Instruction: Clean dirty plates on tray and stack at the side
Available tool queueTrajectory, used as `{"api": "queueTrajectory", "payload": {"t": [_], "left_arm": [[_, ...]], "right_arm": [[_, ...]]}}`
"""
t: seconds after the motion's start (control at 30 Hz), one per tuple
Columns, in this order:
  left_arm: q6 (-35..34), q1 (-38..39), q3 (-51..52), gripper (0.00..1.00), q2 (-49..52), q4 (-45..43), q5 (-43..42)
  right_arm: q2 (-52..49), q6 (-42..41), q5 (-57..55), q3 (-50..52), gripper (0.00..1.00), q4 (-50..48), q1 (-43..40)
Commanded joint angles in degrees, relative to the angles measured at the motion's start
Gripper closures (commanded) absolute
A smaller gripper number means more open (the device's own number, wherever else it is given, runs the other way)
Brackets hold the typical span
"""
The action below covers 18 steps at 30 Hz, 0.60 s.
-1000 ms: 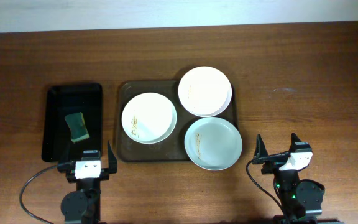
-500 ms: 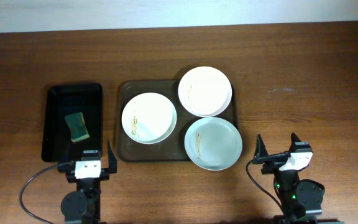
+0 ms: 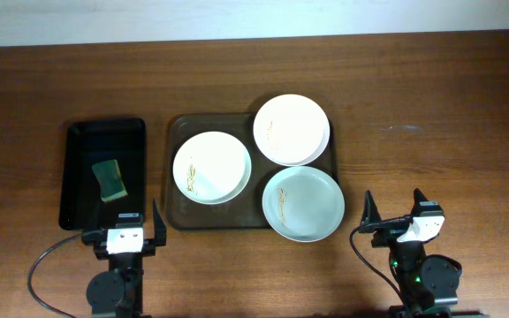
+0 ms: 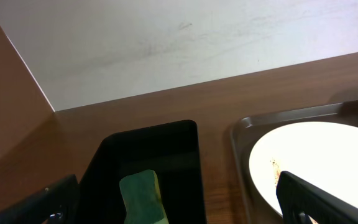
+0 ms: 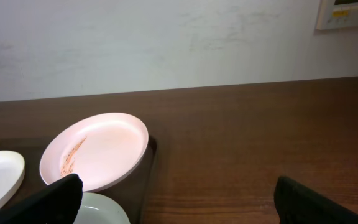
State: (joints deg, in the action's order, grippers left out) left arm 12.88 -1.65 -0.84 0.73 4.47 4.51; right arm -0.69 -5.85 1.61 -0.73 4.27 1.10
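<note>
Three plates lie on the dark brown tray: a white plate at the left, a white plate at the back right, and a pale blue-green plate at the front right. Each has thin yellowish-brown streaks. My left gripper is open and empty at the near table edge, in front of the tray's left corner. My right gripper is open and empty, to the right of the blue-green plate. The left wrist view shows the left white plate. The right wrist view shows the back white plate.
A narrow black tray stands left of the brown tray and holds a green sponge, also in the left wrist view. Bare wooden table lies right of the brown tray. A pale wall runs along the far edge.
</note>
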Motion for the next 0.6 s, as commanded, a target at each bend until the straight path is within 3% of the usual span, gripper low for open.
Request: {"api": "queueTrajectory", "payload": {"t": [0.0,0.23,0.43,0.57], "left_arm": [[0.9,0.3,0.3,0.01,-0.4,-0.2,1.2],[0.9,0.4,0.3,0.01,-0.4,-2.6,-0.3],[0.7,0.4,-0.2,0.01,-0.4,-8.1,-5.5],[1.0,0.4,-10.0,0.01,5.2,-7.1,-9.7]], "right_arm": [[0.3,0.1,0.7,0.4,0.02,-0.6,0.0],[0.3,0.0,0.7,0.4,0.02,-0.2,0.0],[0.3,-0.6,2.7,0.0,0.02,-9.1,0.0],[-0.1,1.0,4.0,-8.9,0.02,-7.4,0.0]]}}
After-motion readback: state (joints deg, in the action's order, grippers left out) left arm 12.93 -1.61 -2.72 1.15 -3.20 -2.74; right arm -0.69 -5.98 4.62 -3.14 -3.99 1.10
